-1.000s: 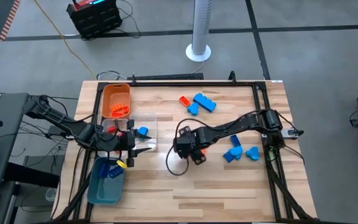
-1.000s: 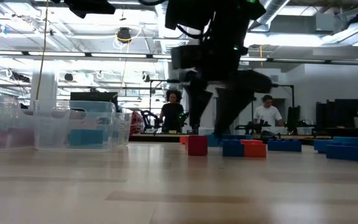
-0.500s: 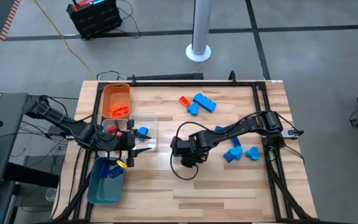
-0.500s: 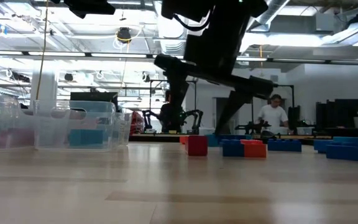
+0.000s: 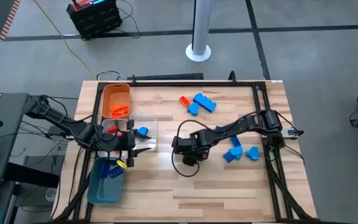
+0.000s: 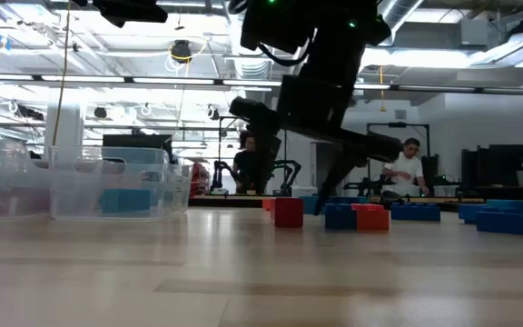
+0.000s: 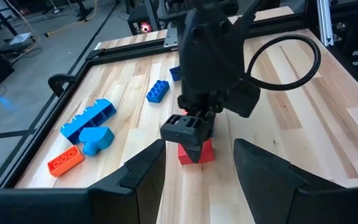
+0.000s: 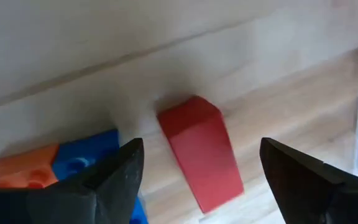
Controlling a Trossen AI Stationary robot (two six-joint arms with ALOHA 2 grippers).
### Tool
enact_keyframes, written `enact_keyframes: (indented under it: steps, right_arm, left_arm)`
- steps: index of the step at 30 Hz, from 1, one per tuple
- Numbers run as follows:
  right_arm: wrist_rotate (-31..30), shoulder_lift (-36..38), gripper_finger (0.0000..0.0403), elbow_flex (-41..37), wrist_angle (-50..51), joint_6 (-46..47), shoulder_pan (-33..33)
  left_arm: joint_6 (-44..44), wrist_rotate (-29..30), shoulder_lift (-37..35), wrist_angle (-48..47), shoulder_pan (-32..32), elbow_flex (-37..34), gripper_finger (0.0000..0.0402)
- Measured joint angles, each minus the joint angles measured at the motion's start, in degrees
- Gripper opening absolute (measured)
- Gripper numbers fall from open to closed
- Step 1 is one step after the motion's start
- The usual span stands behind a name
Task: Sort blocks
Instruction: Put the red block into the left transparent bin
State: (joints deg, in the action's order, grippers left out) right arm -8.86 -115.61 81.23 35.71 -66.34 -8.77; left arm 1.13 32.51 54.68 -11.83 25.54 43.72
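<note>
Between right hand's fingers — red block

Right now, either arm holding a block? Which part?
Neither. The right gripper straddles the red block on the table, jaws open and not touching. The left gripper waits by the trays, empty.
</note>
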Motion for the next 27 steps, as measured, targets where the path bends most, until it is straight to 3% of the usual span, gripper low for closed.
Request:
enact_keyframes:
  steps: [14,27]
  right_arm:
    - [1.46,-0.02,0.0256,-1.18,-2.11,2.02,1.15]
    - [1.58,0.09,0.0114,-1.14,-1.18,6.80,1.89]
  left_arm:
    - [0.18,0.02,0.00,-0.74,-0.02,0.00,0.0183]
    - [0.22,0.01,0.00,-0.84,-0.01,0.00,0.0183]
